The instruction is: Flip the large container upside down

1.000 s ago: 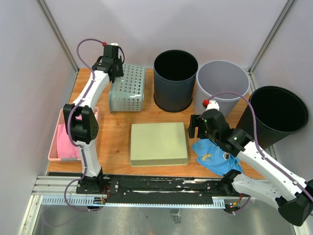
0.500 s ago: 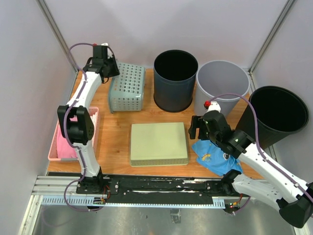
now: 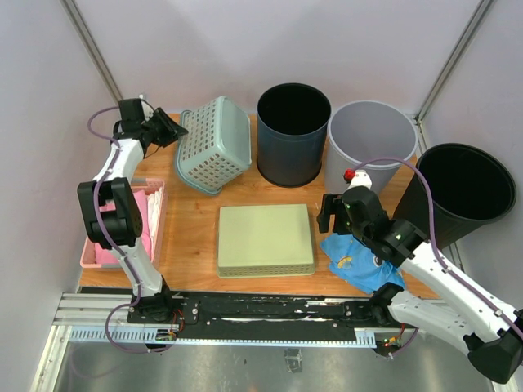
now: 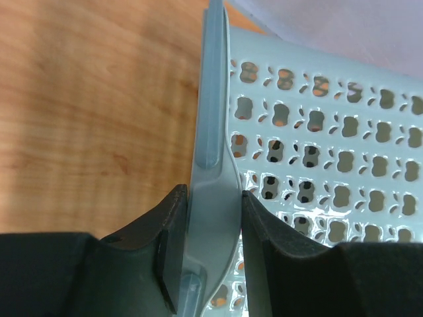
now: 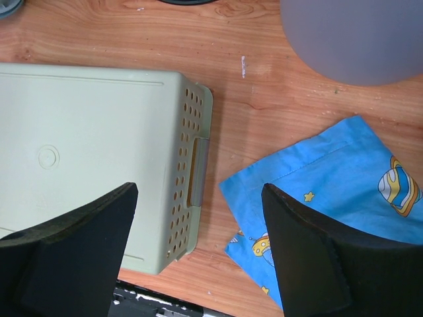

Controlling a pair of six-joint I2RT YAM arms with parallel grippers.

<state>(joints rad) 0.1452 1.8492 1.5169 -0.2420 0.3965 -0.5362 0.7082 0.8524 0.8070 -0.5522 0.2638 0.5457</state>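
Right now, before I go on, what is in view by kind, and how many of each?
Round bins: 3 (dark blue bin, light grey bin, black bin)
Baskets: 3 (teal basket, pale green basket, pink basket)
Cloths: 2 (blue cloth, pink cloth)
Total: 8

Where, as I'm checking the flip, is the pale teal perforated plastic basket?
In the top view, the pale teal perforated plastic basket stands tilted at the table's far left, its rim pinched by the left arm's fingers, beside the dark round bin.
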